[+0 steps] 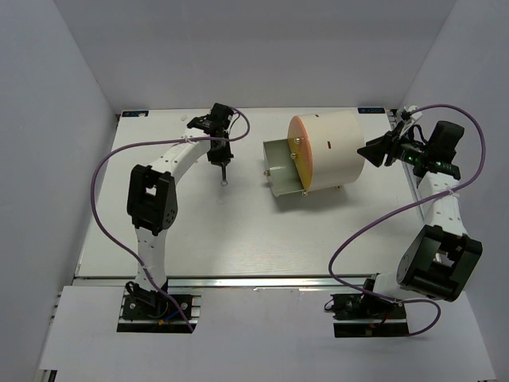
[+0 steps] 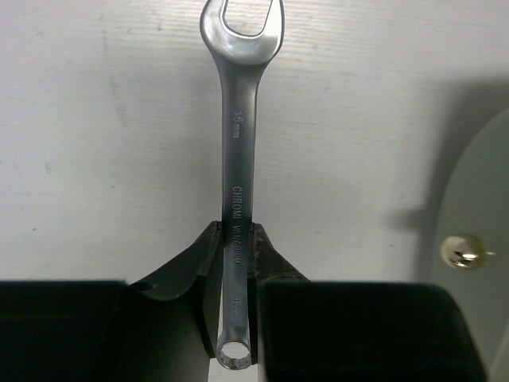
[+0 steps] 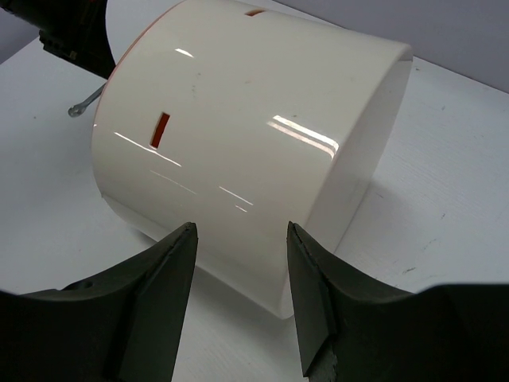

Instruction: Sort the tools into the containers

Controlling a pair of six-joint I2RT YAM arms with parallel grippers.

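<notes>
The silver wrench [image 2: 236,159] is clamped between the narrowly set jaws of the left gripper [image 2: 235,232]. Its shaft lies crosswise between the fingertips, with the open end sticking out on one side and the ring end on the other. A brass knob [image 2: 461,251] on a pale grey-green drawer [image 1: 284,164] is seen to the right of these jaws. The right gripper [image 3: 241,239] is held open, with nothing between its jaws. The white drum [image 3: 254,119] lies just ahead of them.

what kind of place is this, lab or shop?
Likely a lab test cell, not a shop: plain white walls box in a white table, left arm and right arm bolted at its near edge, staged props: a white drum and a wrench.
</notes>
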